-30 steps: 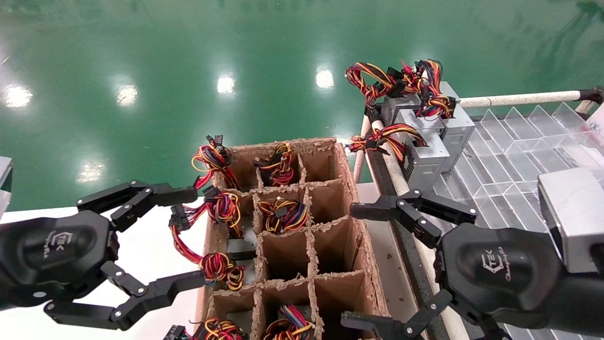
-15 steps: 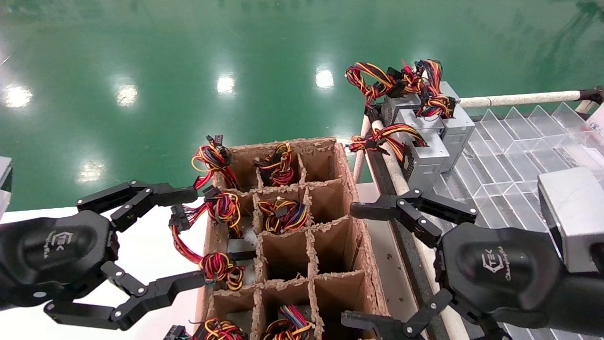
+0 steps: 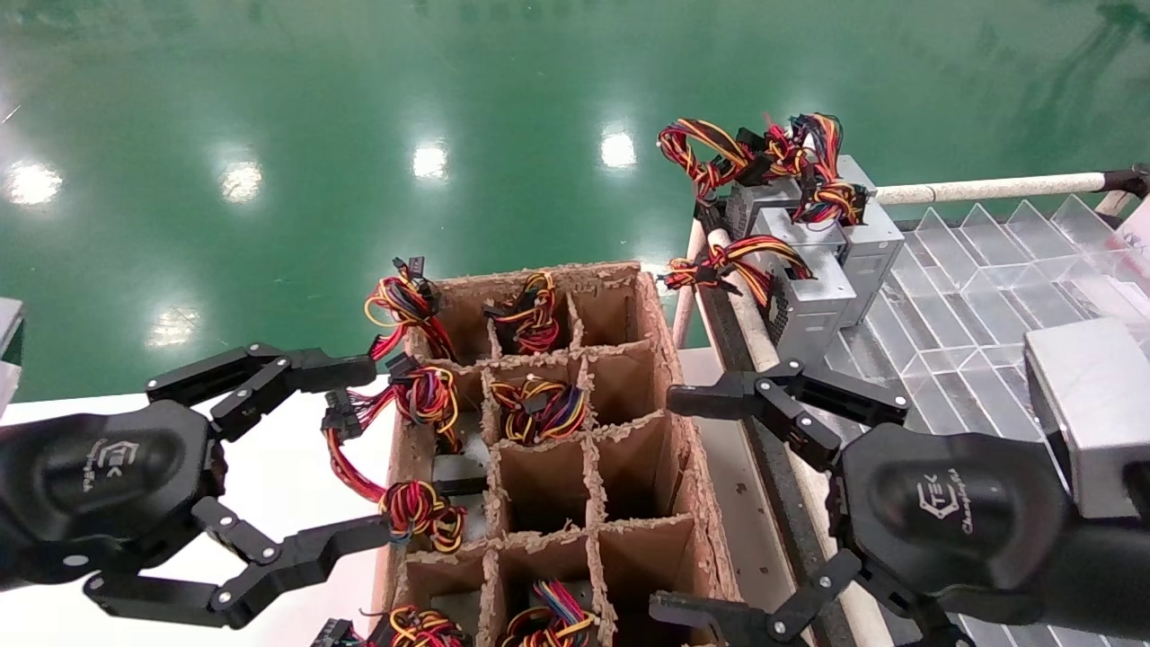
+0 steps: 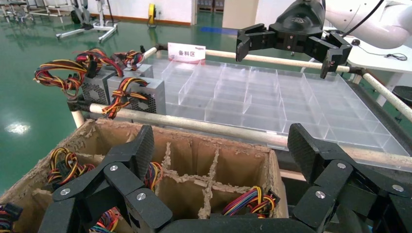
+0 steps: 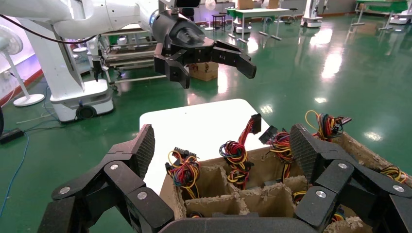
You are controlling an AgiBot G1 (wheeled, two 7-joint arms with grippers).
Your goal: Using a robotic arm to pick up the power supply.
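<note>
Your right gripper [image 3: 683,503], the robotic arm with the grey box at its wrist, hangs with fingers spread and empty at the right edge of the cardboard crate [image 3: 669,377].

The power supply [image 3: 539,409] sits in the crate's middle column, second cell from the far end, wires coiled on top. Your left gripper [image 3: 355,449] is splayed too, holding nothing, at the crate's left side. Grey boxes [image 3: 818,288] stand by the clear tray [image 3: 970,296].

A divided cardboard box [image 3: 665,359] sits between the left gripper [image 3: 359,449] and the right gripper [image 3: 678,503]. The power supply [image 3: 539,409] lies in a middle cell, left of the right gripper. Beyond that gripper, more power supplies [image 3: 809,261] stand on a clear tray [image 3: 970,296], which stretches away to its right.
</note>
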